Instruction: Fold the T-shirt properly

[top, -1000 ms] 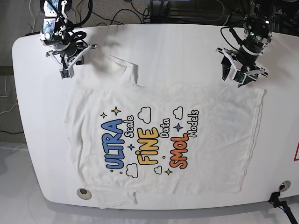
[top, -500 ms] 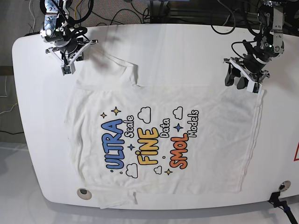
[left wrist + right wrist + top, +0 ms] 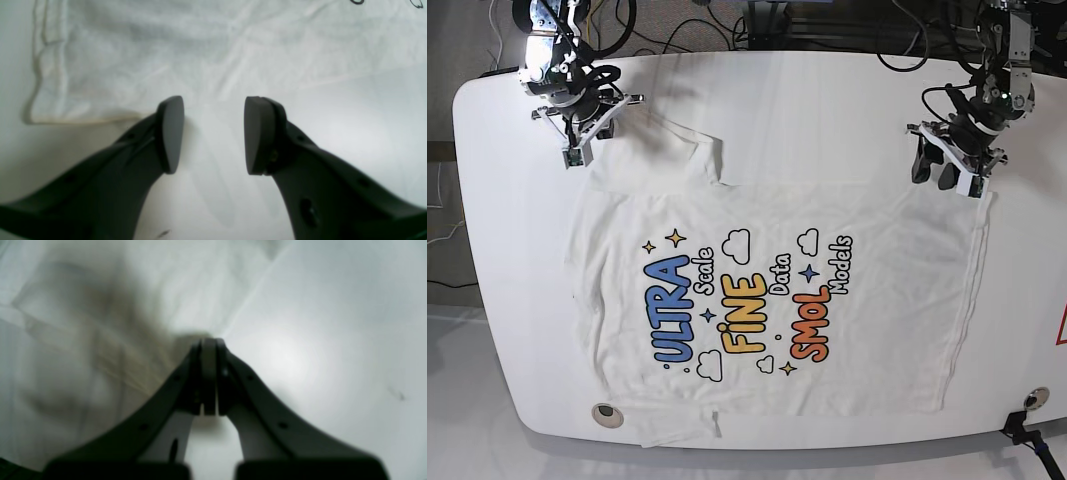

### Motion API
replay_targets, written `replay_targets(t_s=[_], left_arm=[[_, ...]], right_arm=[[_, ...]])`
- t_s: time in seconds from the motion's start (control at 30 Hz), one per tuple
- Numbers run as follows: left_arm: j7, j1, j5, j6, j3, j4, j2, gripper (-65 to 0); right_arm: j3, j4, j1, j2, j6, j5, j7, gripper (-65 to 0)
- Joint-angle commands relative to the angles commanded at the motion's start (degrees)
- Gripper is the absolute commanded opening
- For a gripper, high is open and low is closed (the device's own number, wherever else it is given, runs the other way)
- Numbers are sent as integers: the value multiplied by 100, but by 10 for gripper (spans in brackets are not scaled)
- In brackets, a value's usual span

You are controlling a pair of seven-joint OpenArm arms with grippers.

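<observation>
Your left gripper point(image 3: 213, 135) is spread, its 2 dark pads apart with bare table point(image 3: 350, 133) showing between them. The pad tips sit right at the edge of the T-shirt point(image 3: 200, 50), just beside the hemmed corner of the cloth; from the wrist view you cannot tell whether they touch the fabric. Nothing is held between them. In the base view this gripper point(image 3: 947, 168) hangs over the upper right corner of the T-shirt point(image 3: 767, 300), at the end of the hem that runs down the shirt's right side.

Your right gripper point(image 3: 208, 346) is clenched, the 2 fingers pressed together with no gap at the tips. It sits over the edge of the white cloth point(image 3: 100, 340), where fabric meets the table point(image 3: 333, 340). That wrist view is blurred, so you cannot tell whether any cloth is pinched between the tips. In the base view it point(image 3: 577, 150) is at the upper left of the shirt, above the sleeve that lies next to the neck opening.

The T-shirt lies spread flat on the white table point(image 3: 807, 110), print side up, with the blue "ULTRA", yellow "FINE" and orange "SMOL" letters slanting across its middle. The collar end is toward the left of the shirt and the bottom hem toward the right. The lower sleeve reaches the table's near edge, beside a small round fitting point(image 3: 605, 412) set in the tabletop.
</observation>
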Motion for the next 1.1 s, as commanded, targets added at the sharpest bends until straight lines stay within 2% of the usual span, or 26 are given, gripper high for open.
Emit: replay_targets(t_s=[0.17,0.2,0.27,0.33,0.43,0.53,0.6,0.7,0.77,0.97,1.1], left_arm=[[9,0,0,0,-149,0,0,-373],[9,0,0,-9,-211,0,0,-371],[9,0,0,-237,-290,0,0,-371],[18,0,0,-422,-387,0,9,-371],[18,0,0,-440,-396,0,9,-371],[18,0,0,-440,-396,0,9,-356],[18,0,0,-440,-396,0,9,-307],[18,0,0,-457,-396,0,9,-281],[18,-9,0,-580,-396,0,9,-269],[18,-9,-9,-818,-659,0,18,-223],[18,-9,-9,-818,-826,0,18,-223]], right_arm=[[9,62,0,-167,26,0,0,-624],[9,114,-9,-167,26,0,0,-600],[9,193,-9,-229,18,0,0,-534],[325,220,9,-352,26,0,0,-482],[642,246,26,-431,53,0,0,-430],[923,246,62,-448,343,70,0,-410],[1222,211,97,-545,536,448,0,-387],[1538,114,88,-598,747,1169,-105,-355],[1749,9,79,-598,844,1732,-158,-342],[2057,-475,-123,-563,844,3174,-158,-339],[2040,-967,-255,-475,826,3754,-167,-341]])
